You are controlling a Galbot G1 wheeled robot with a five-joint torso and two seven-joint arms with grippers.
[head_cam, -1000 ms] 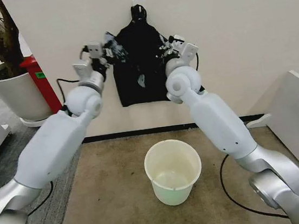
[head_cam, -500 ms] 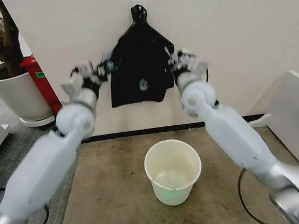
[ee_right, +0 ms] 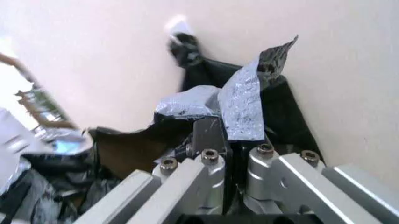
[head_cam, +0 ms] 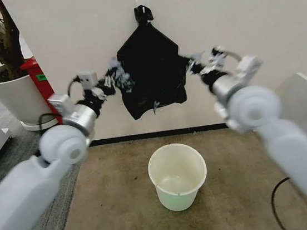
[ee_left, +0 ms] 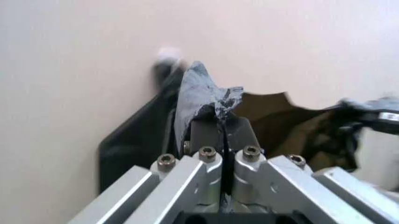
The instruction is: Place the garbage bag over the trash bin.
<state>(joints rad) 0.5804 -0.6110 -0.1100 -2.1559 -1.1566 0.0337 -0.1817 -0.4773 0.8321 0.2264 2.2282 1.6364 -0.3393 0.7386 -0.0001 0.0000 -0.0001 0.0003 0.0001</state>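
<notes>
So far I have only the grip done: my left hand [head_cam: 106,82] is clamped on one edge of the garbage bag [head_cam: 151,70], and my right hand [head_cam: 199,64] is clamped on the opposite edge, both raised in front of the wall [head_cam: 254,18]. In the left wrist view my fingers [ee_left: 209,133] are pressed together with a crumpled tuft of black film sticking out above them, and the right wrist view shows the same pinch, a wrinkled flap folded over my fingers [ee_right: 209,135]. Between the two hands the bag's mouth looks partly spread, and a knotted black top sits up at a white hook [head_cam: 141,2] on the wall, but I cannot tell whether the bag I hold is free of it.

What is left, as I judge it, is nearly everything: bringing the bag down and opening its mouth around the trash bin [head_cam: 177,175], which stands bare on the brown floor mat [head_cam: 108,199] below and between my arms, well apart from the bag.

The bag is thin, glossy and limp, creasing into grey highlights where I squeeze it. The bin is smooth cream plastic, round, slightly tapered, with a rolled rim.
</notes>
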